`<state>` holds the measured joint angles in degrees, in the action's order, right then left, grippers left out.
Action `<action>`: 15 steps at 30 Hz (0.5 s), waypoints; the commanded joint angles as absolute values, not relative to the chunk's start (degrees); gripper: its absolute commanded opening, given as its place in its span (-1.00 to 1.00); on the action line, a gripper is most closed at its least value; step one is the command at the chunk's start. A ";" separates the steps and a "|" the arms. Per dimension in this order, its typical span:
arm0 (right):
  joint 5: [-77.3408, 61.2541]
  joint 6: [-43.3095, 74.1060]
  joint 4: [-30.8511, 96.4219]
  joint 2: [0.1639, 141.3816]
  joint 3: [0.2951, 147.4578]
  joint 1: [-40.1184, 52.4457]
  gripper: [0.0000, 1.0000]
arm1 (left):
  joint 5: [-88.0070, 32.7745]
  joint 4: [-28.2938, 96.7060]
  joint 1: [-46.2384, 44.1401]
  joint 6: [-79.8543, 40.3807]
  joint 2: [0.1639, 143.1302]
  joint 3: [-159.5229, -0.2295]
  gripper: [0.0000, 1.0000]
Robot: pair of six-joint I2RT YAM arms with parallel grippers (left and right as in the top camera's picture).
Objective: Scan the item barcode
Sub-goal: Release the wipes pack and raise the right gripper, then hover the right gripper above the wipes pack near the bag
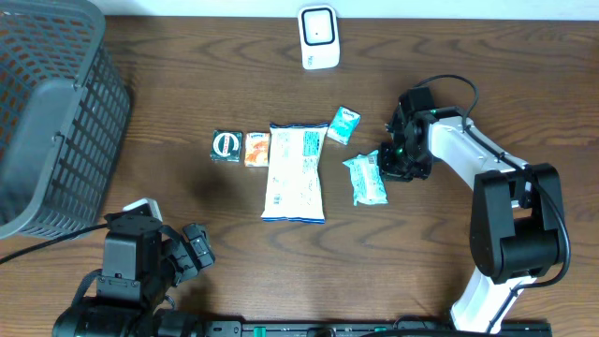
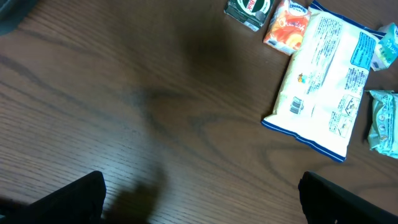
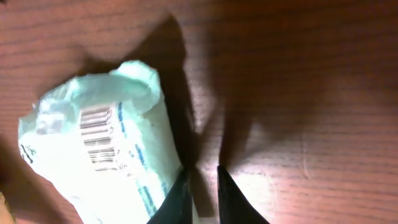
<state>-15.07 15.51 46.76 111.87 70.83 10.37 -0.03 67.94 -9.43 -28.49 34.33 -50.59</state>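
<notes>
While its barcode (image 3: pixel 96 134) faces up (the print beside it is too blurred to read), the crumpled pale-green plastic packet (image 3: pixel 99 143) lies just right of the long white-and-blue snack bag (image 1: pixel 295 173). The right gripper (image 3: pixel 202 171) has its jaws nearly pressed together, pinching the packet's edge. The left gripper (image 2: pixel 200 183), below-left of the bag, has its jaws spread wide around nothing.

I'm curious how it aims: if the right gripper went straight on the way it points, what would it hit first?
Probably bare table, just beside the packet. The right gripper points down with its fingers almost together at the packet's edge, so it might brush that. Depth is unclear.
</notes>
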 commanded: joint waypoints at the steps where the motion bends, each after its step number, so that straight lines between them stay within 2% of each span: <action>1: -16.67 15.79 49.43 111.92 72.99 10.15 -0.86 | 0.49 68.07 -9.30 -28.38 34.09 -50.46 0.95; 10: -12.14 14.28 64.75 110.54 83.18 10.17 -0.87 | 0.49 68.10 -9.30 -28.38 34.09 -50.46 0.95; 15: -12.38 14.28 67.61 110.45 85.01 10.98 -0.87 | 0.49 68.10 -9.30 -28.38 34.09 -50.46 0.95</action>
